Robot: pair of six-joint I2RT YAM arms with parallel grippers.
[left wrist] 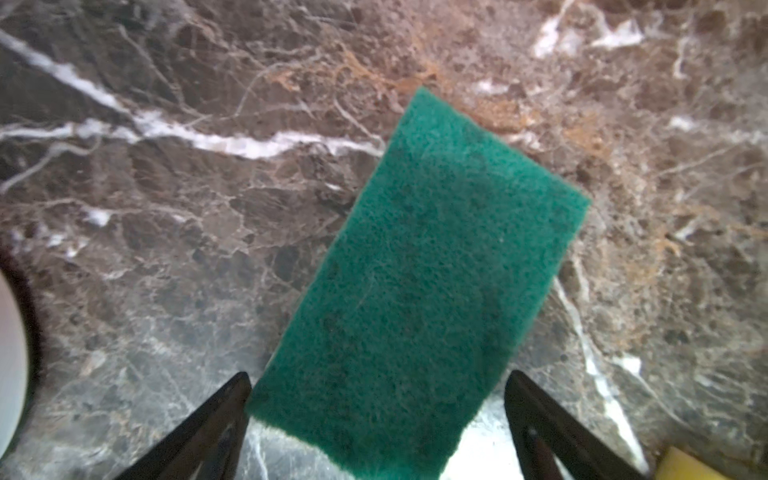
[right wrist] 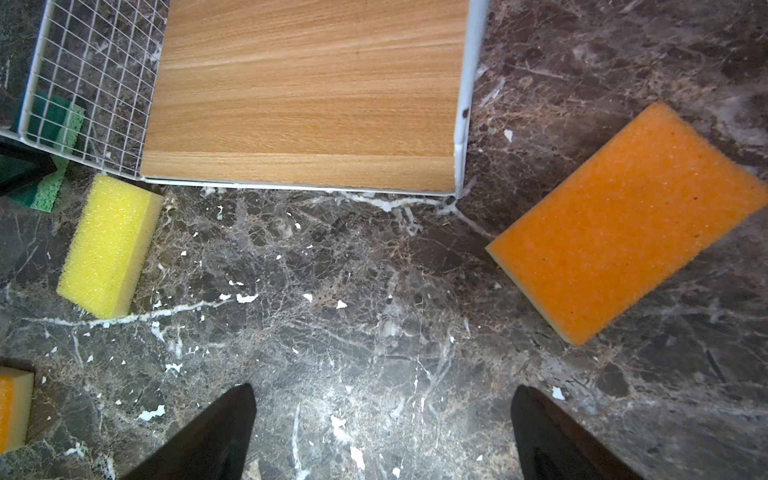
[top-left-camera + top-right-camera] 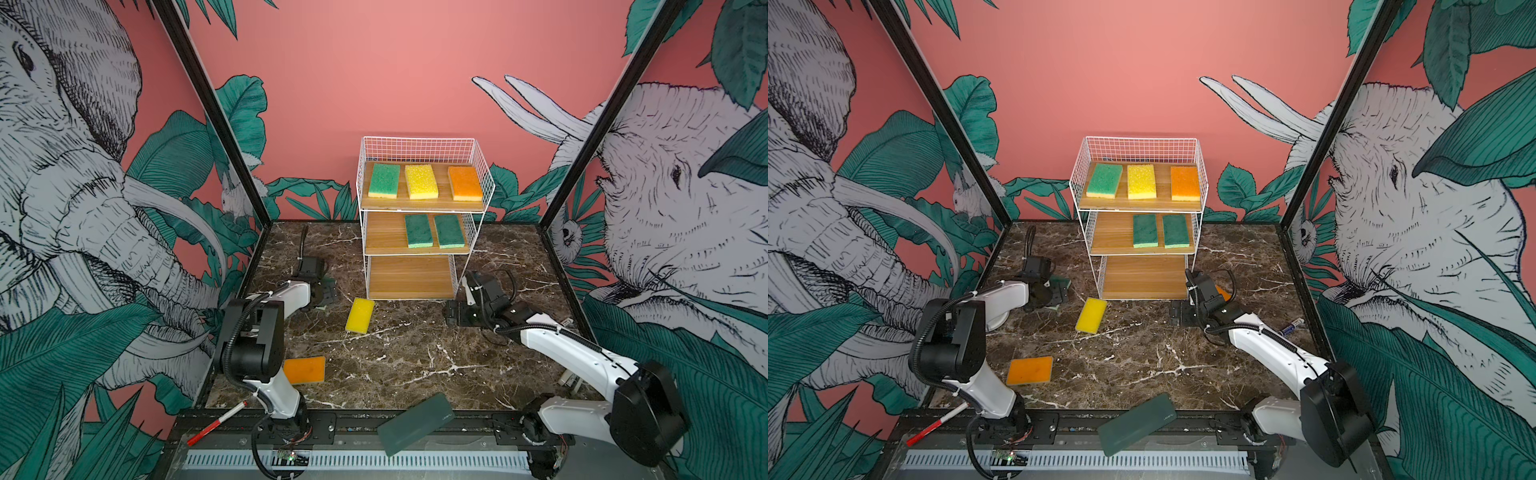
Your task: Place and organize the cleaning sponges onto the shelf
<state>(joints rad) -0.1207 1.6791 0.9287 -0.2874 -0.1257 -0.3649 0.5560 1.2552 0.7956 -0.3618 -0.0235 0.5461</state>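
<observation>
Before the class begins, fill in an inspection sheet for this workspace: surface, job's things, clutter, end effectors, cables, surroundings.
Surface: marble tabletop, dark with white veins.
Job's things: shelf holds top-row sponges (green, yellow, orange) and two dark green middle-row sponges; bottom board bare. Loose on the tabletop: yellow sponge, front orange sponge, orange sponge beside the shelf, green sponge.
Clutter: dark green slab and red-and-white stick at the front edge; small blue-white item near the right wall.
Grippers: left end effector open, astride the green sponge; right end effector open over bare tabletop.
Cables: black left-arm hose, black right-arm hose.
Surroundings: pink mural walls, elephants and leaves; black frame posts.
</observation>
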